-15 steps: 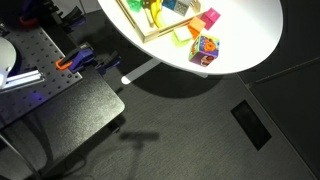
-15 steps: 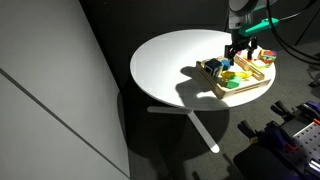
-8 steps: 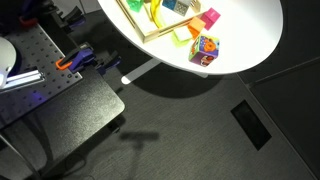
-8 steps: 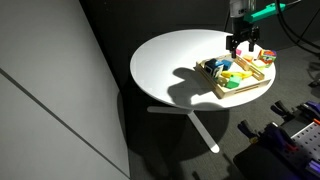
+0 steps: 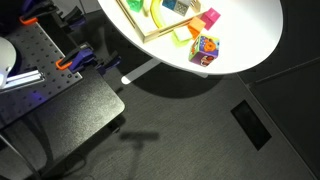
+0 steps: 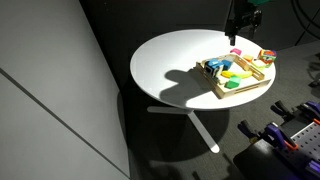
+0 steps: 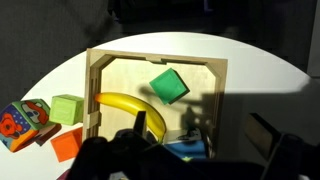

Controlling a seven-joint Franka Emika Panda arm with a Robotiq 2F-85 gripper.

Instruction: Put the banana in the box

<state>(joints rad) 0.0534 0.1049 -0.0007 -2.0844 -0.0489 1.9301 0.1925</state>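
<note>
One round table (image 6: 170,70) is carrying one box (image 7: 95,75). The box is holding one banana (image 7: 125,103), one dark green block (image 7: 168,86) and one blue piece (image 7: 190,150). Beside the box, four more toys are sitting: one lime-green block (image 7: 66,109), one orange piece (image 7: 66,145), one multicoloured cube (image 7: 22,122) and, in an exterior view, one pink block (image 5: 210,17).

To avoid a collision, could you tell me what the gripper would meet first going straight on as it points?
Probably the banana lying in the box, or the blue toy beside it; the gripper hangs above, depth unclear.
</note>
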